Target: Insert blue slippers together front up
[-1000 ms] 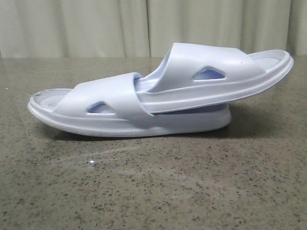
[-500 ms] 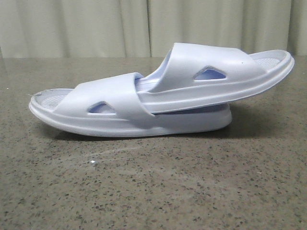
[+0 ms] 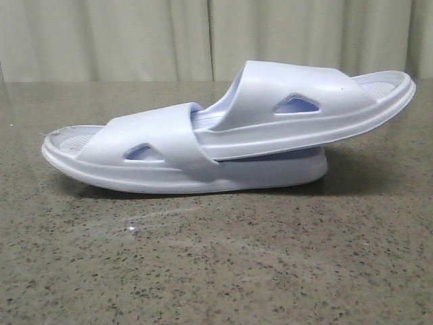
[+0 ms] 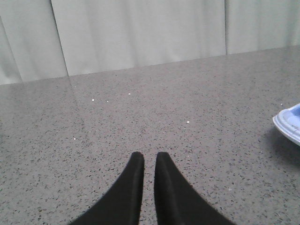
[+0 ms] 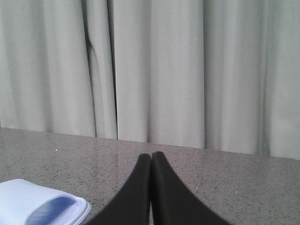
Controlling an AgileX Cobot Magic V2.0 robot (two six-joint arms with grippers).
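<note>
Both pincers, left (image 4: pixel 145 159) slightly open and right (image 5: pixel 151 157) closed, are empty; pale blue slippers (image 3: pixel 223 135) lie nested.

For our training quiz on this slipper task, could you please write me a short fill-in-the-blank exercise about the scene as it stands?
1. One end of the upper slipper is tucked under the ____ of the lower slipper.
2. Both slippers lie with their soles facing ____.
3. The right gripper holds ____.
4. Behind the table hangs a pale ____.

Missing words: strap; down; nothing; curtain
</note>
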